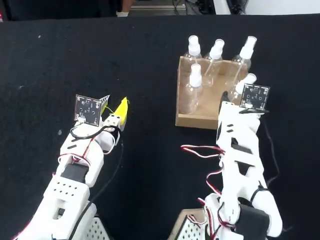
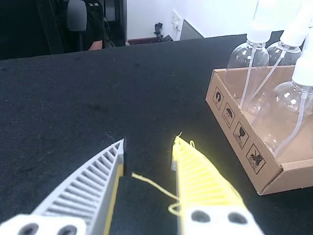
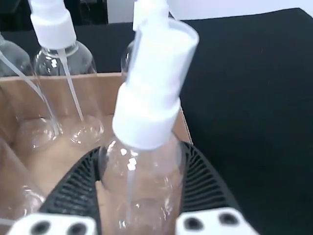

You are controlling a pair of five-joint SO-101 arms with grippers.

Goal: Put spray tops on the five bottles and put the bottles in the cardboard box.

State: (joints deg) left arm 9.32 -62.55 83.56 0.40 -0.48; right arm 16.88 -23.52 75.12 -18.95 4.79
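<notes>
The right gripper point(image 3: 142, 149) pinches a clear bottle point(image 3: 139, 191) around its body, one black finger on each side. The bottle carries a white spray top point(image 3: 151, 88) and leans a little. It sits at the near right corner of the cardboard box point(image 1: 192, 120). Its base is hidden by the fingers, so I cannot tell whether it rests on the box floor or hangs just above it.

Four other bottles stand upright inside the box, each with a white spray top. Three of them line the far side: one at the left point(image 1: 193, 50), one in the middle point(image 1: 215, 55) and one at the right point(image 1: 245, 52). The fourth point(image 1: 192, 90) stands nearer, by the left wall of the box. In the right wrist view thin tubes run down inside the clear bottles.

The left gripper point(image 2: 149, 142) is well apart from the box, over the black table point(image 1: 150, 50) to the left of it. Its grey finger point(image 2: 98, 181) and yellow finger point(image 2: 200, 176) are spread, with nothing between them but bare table. A loose yellow strand point(image 2: 151, 185) trails across the gap from the yellow finger. The left wrist view shows the side wall of the box off to one side, with printed symbols on it and bottles standing behind it.
</notes>
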